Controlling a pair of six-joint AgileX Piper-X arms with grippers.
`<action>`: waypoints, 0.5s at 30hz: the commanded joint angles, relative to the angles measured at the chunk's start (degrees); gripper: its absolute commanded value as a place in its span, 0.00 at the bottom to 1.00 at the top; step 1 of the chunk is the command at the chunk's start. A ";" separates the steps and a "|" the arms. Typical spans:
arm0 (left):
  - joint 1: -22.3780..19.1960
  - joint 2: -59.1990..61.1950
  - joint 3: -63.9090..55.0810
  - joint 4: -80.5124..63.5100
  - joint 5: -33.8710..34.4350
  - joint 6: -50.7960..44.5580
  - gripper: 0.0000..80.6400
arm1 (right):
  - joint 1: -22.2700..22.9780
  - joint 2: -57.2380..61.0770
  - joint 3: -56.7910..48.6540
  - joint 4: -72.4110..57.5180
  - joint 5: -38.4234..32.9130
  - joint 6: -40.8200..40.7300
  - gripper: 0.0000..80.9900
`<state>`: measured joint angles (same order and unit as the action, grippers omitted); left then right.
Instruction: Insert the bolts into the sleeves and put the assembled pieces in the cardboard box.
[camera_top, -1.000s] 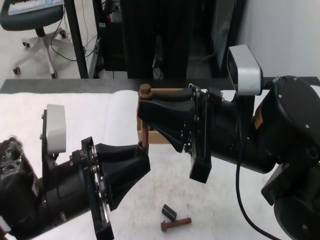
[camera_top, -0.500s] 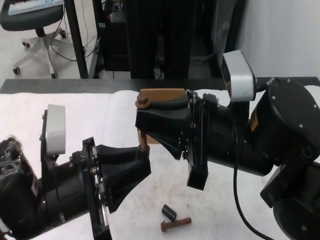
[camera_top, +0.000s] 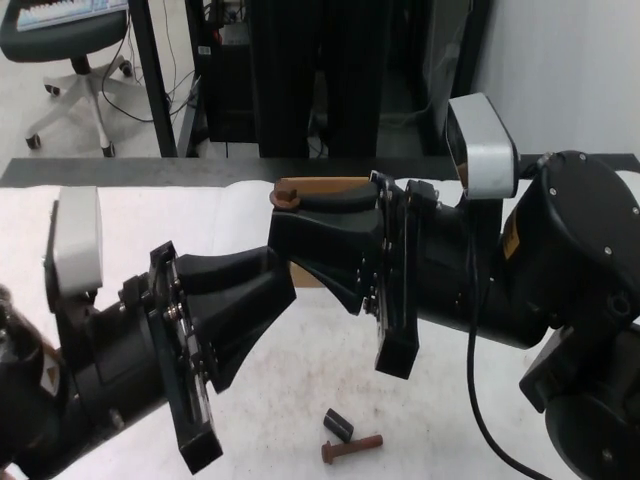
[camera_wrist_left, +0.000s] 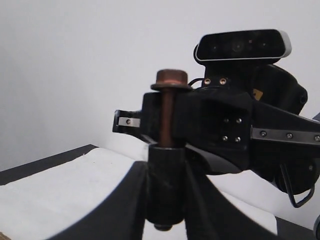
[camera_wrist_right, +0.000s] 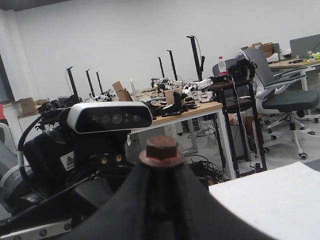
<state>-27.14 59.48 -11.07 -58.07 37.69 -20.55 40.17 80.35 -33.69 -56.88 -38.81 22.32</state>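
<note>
We see the left gripper (camera_wrist_left: 166, 172) clamping the sleeve (camera_wrist_left: 165, 200), the right gripper (camera_wrist_right: 161, 169) the bolt (camera_wrist_right: 161, 149); the high view adds a loose bolt (camera_top: 352, 446).

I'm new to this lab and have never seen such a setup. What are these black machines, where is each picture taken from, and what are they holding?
These are two robot arms at a white bench, each ending in a two-fingered gripper. One picture looks down from behind them; the other two come from cameras on the wrists. The left gripper is shut on a black sleeve; the right gripper is shut on a rusty bolt, whose shank meets the sleeve's top. On the bench lie a second sleeve and a second bolt, with a cardboard box farther back.
</note>
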 joint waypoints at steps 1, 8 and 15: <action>0.16 -0.45 -0.43 -3.09 -2.41 -0.74 0.00 | -0.07 -0.20 0.09 0.07 -0.08 -0.52 0.00; 0.16 -0.49 -0.43 -3.09 -0.65 -0.92 0.00 | -0.07 -0.20 0.09 0.07 -1.83 1.77 0.52; 0.16 -0.49 -0.43 -3.09 -0.29 -0.92 0.00 | -0.07 -0.20 0.09 0.07 -1.83 3.07 0.56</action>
<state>-27.03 59.48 -11.07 -59.62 37.26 -21.02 40.22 80.35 -33.56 -56.65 -40.23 24.89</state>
